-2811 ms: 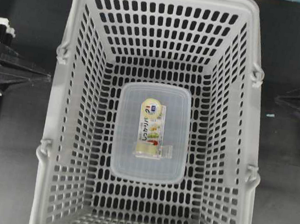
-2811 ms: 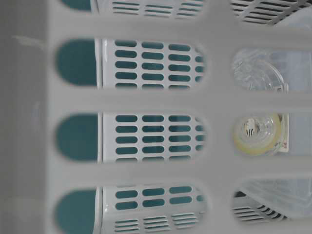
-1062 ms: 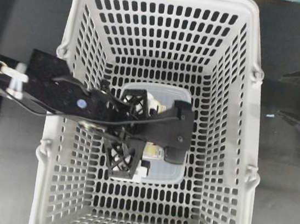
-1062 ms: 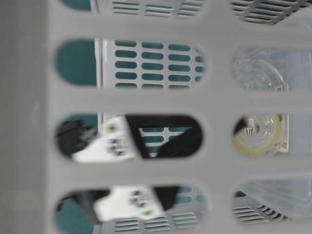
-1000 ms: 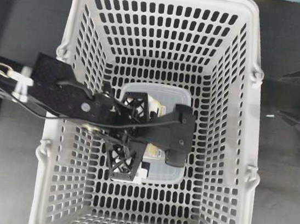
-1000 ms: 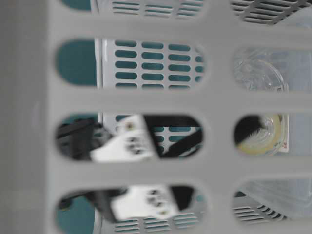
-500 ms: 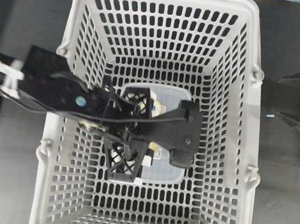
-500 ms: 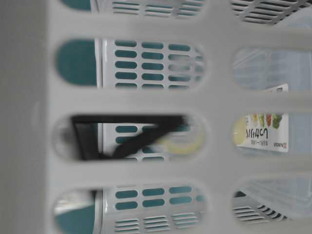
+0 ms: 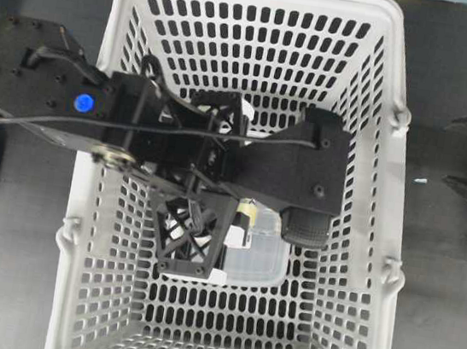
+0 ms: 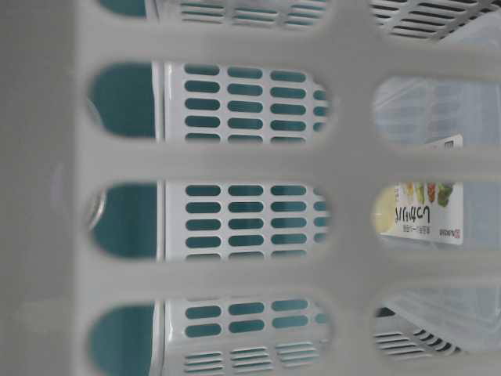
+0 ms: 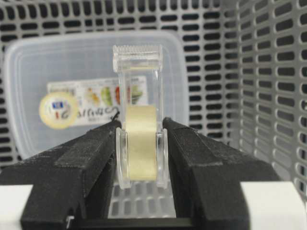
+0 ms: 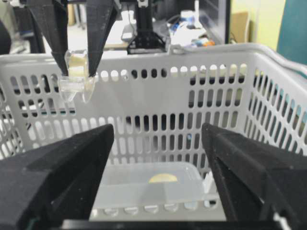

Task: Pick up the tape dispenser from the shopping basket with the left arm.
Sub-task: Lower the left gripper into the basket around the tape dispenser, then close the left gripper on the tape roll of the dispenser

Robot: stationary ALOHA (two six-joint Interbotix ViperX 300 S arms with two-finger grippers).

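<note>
My left gripper (image 11: 140, 149) is shut on the tape dispenser (image 11: 139, 139), a small clear case with a cream roll, pinched between both black fingers (image 11: 91, 158). It hangs clear of the box below. In the right wrist view the dispenser (image 12: 76, 80) is held at about the height of the far rim of the shopping basket (image 12: 216, 62). From overhead the left arm covers the basket (image 9: 94, 122) middle and only a sliver of the dispenser (image 9: 246, 214) shows. My right gripper (image 12: 158, 139) is open and empty, outside the basket at the right (image 9: 446, 152).
A translucent lidded box (image 9: 257, 259) with a printed label lies on the basket floor, below the dispenser (image 11: 57, 72). The label shows through the slots at table level (image 10: 419, 211). The basket's slotted walls (image 10: 235, 160) stand on all sides of the left gripper.
My left gripper came down onto the box, shut on the tape dispenser and lifted it. At table level the fingers and dispenser have risen out of sight. The right arm has opened its gripper and drawn back slightly.
</note>
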